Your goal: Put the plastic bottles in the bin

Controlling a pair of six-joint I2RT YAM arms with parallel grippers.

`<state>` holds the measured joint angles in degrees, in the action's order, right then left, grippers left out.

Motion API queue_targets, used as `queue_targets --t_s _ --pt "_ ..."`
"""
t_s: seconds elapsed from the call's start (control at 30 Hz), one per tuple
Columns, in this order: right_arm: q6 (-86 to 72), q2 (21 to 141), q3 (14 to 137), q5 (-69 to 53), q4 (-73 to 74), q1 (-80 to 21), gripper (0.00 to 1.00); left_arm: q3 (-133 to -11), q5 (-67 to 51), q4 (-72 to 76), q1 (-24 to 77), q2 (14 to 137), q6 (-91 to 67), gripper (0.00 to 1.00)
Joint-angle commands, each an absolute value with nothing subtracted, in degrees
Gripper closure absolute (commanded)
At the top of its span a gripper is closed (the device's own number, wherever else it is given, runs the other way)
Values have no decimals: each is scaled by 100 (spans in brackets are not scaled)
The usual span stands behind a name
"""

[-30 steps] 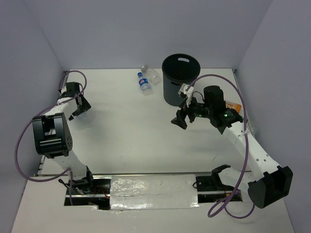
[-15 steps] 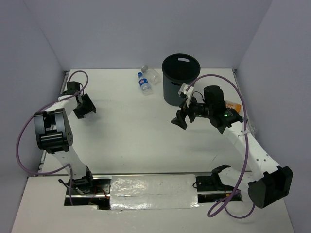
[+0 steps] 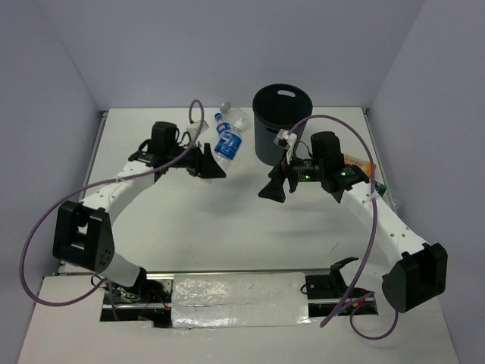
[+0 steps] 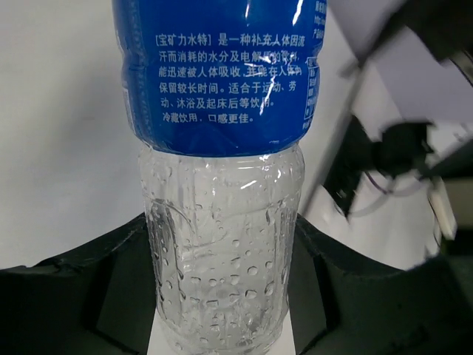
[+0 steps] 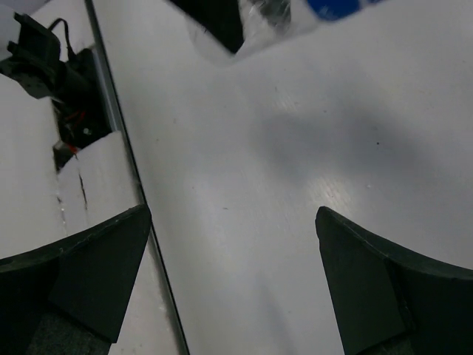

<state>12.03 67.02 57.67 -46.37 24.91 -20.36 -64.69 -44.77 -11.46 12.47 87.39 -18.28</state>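
My top camera sits high up behind the robot and looks down at the whole table [image 3: 189, 227] from far off. The camera on my left pincer [image 3: 212, 163] looks out along its fingers [image 4: 74, 296] and is so near the blue-label bottle [image 4: 222, 222] that the bottle fills most of its view. The camera on my right pincer [image 5: 233, 244] looks down at the table from close by. At its top edge it catches that same bottle, which the top camera sees too.

Blue-labelled bottle [image 3: 227, 142] tilted in left pincer [image 3: 211, 163], dark bin [image 3: 282, 125] upright nearby
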Motion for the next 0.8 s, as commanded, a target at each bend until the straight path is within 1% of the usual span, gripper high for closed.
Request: queue_targets --t_s 0.0,0.07,0.1,0.23,0.33,0.43,0.6,0.77 --pt "256 6636 5634 -5361 1680 -1986 0 -6057 -5703 -407 1756 8254 -1669 86" --pt "-288 6557 5467 -5282 1223 -1943 0 -5872 -5818 -72 1872 7946 -1819 84" --pt "-603 6444 5397 -5247 1065 -1925 0 -5706 -5871 339 1994 7736 -1959 84" --pt "-1245 6004 4941 -4861 73 -1907 0 -5450 -5932 852 2302 7445 -2171 82" --pt "-1624 5705 4695 -4632 -472 -1907 0 -5379 -5872 975 2618 7374 -2215 82" --pt "-1889 5502 4448 -4930 -1000 -1916 0 -5388 -5696 914 2917 7435 -2180 81" --pt "-2047 5230 4254 -5133 -1485 -1925 0 -5440 -5493 940 3286 7550 -2215 81" --pt "-2223 5256 4105 -5142 -1828 -1942 0 -5484 -5397 914 3664 7585 -2136 79"
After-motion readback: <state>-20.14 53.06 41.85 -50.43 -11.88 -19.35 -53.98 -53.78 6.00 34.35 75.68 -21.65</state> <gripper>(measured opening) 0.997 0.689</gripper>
